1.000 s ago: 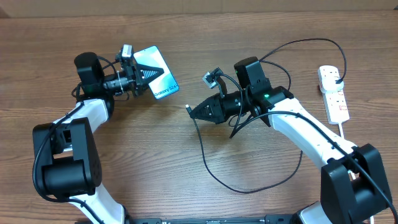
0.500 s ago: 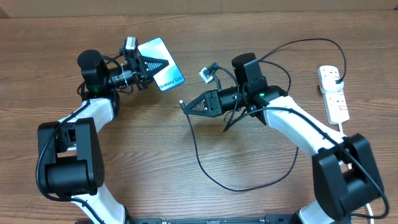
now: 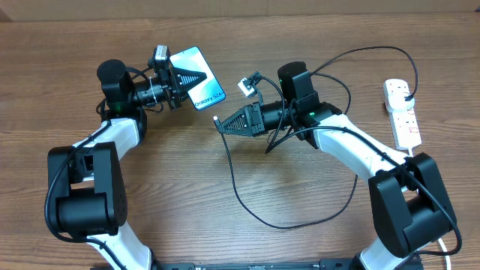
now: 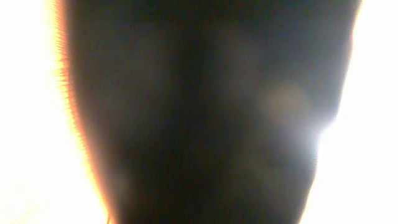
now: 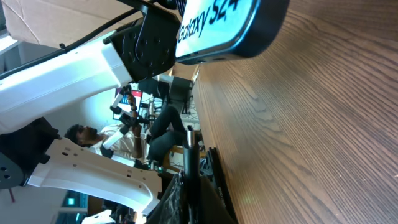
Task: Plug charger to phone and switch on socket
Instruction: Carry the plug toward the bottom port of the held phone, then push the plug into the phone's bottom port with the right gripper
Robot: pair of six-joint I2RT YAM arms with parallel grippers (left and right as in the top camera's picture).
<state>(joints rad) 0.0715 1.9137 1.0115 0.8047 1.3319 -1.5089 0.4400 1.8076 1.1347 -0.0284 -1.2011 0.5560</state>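
Note:
My left gripper (image 3: pixel 190 78) is shut on the phone (image 3: pixel 207 95), holding it tilted above the table with its lit "Galaxy" screen up. The left wrist view is a dark blur with glare at its sides. My right gripper (image 3: pixel 223 124) is shut on the charger's connector tip (image 3: pixel 217 120), a short gap right of and below the phone's lower end. In the right wrist view the connector (image 5: pixel 189 151) sticks out of the right gripper (image 5: pixel 186 198) and points toward the phone's end (image 5: pixel 231 25). The black cable (image 3: pixel 285 223) loops across the table to the socket (image 3: pixel 403 114).
The socket lies at the far right with its thick white cord (image 3: pixel 413 154) running toward the front edge. The cable's black plug (image 3: pixel 409 95) sits on the strip's far end. Bare wooden tabletop (image 3: pixel 172 195) lies between the arms.
The left gripper has carried the phone up and to the right. The right gripper has moved left with the connector, closing the gap to the phone.

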